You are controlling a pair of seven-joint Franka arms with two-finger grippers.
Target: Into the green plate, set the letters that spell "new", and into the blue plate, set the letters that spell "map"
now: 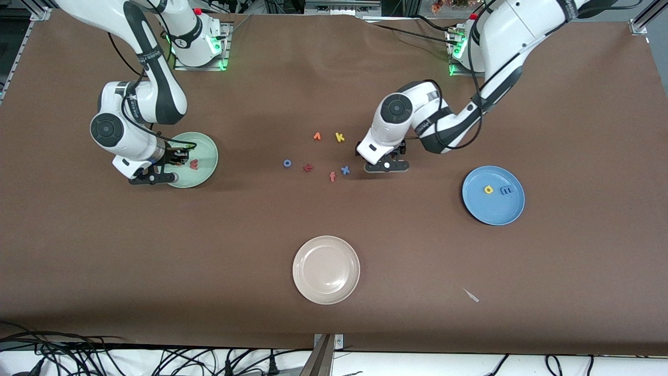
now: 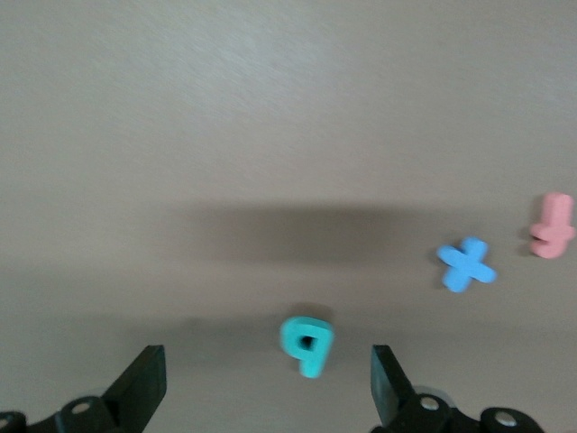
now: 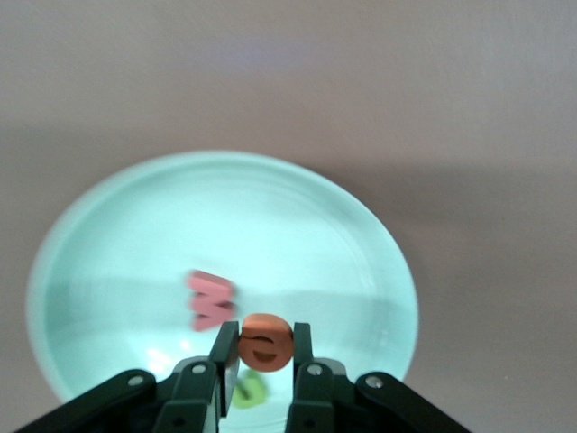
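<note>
The right tool (image 3: 263, 347) pinches the orange "e" (image 3: 266, 342) above the green plate (image 3: 117, 225), where the pink "w" (image 3: 210, 299) and green "n" (image 3: 251, 389) lie. The left tool (image 2: 269, 379), fingers spread wide and empty, straddles the teal "p" (image 2: 307, 343) on the worktop (image 1: 209, 250). Toward the left arm's end, the blue plate (image 1: 493, 211) holds the yellow "a" (image 1: 488, 189) and blue "m" (image 1: 507, 190).

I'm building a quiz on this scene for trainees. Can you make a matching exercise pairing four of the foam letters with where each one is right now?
Things:
1. orange "e"
2. pinkish-red "w"
3. teal "p"
4. yellow "a"

Places:
A. lying in the blue plate
B. on the table between the open left gripper fingers
C. pinched in the right gripper
D. lying in the green plate

Pairs: 1-C, 2-D, 3-B, 4-A
</note>
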